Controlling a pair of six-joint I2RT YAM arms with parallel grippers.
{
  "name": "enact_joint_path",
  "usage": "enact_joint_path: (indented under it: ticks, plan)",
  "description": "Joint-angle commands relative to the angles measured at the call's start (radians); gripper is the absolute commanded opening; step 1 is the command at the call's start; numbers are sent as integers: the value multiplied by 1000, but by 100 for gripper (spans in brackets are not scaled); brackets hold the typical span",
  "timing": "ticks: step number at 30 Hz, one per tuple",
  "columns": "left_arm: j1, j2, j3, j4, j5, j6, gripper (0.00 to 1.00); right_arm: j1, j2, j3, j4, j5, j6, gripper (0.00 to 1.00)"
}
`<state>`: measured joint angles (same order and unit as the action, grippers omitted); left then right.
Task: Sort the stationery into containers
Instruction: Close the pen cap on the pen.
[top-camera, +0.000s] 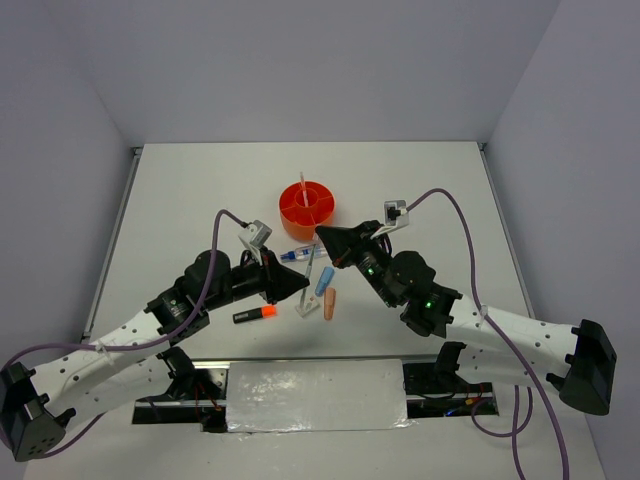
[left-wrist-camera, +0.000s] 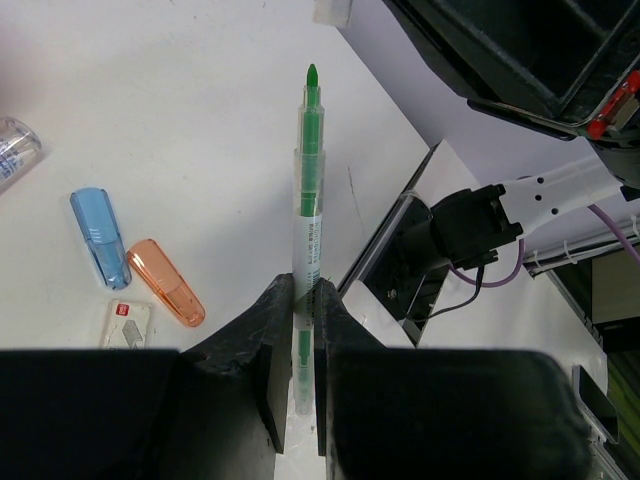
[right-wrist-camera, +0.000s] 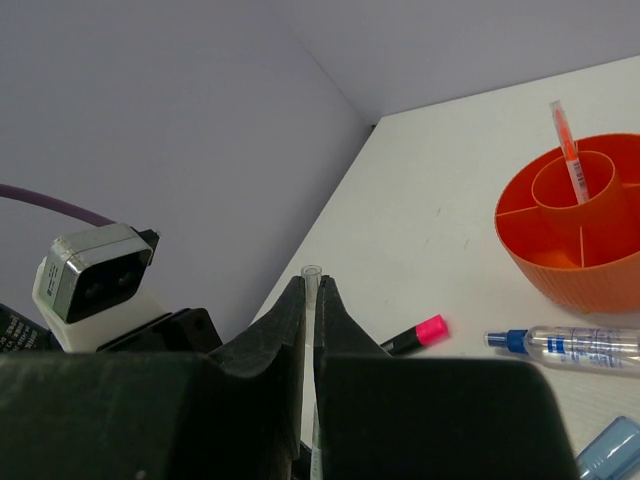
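White bench (top-camera: 200, 200), grey walls on three sides; two arms reach in from the near edge.

Item 1. Green pen (left-wrist-camera: 309, 200): clear barrel, green tip bare. It is held by its lower end in the left tool (left-wrist-camera: 303, 295), whose jaws are clamped narrow on the barrel. The long axis runs across the tool's jaws, tip leading, clear of the bench and pointing toward the far side.

Item 2. Clear tube (right-wrist-camera: 311, 272): thin, open-ended, pinched between the closed jaws of the right tool (right-wrist-camera: 311, 290). Possibly the pen's cap; cannot tell.

Item 3. Tub (right-wrist-camera: 570, 265): orange, round, with a centre cup and divider walls, standing beyond both tools. One orange pen (right-wrist-camera: 568, 150) leans in the centre cup; no other contents show.

Relation for the coming move: the tub lies past the green pen's tip, roughly along its axis. The right tool is the nearer of the two to the tub; the left sits behind it, over the loose pieces.

Loose on the bench, unsorted:
- bottle (right-wrist-camera: 580, 347), blue and clear, lying flat near the tub
- orange highlighter (top-camera: 255, 315), near the left arm
- blue highlighter (left-wrist-camera: 100, 250) and salmon highlighter (left-wrist-camera: 165, 282), just beside each other
- white eraser (left-wrist-camera: 128, 322), next to the salmon highlighter
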<state>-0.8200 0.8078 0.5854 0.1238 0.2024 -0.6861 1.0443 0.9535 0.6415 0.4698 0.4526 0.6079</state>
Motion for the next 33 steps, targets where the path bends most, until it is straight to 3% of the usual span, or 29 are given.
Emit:
enact_joint_path:
  ticks: [1, 18, 33]
  plan:
    - [-4, -10, 44, 36, 5, 3, 0, -3, -1, 15, 6, 14, -10, 0]
    - [-4, -32, 48, 19, -14, 13, 0, -3, 10, -39, 38, -22, 29, 0]
    - [-4, -30, 30, 36, 3, 7, 0, -4, 14, 44, -22, 44, -7, 0]
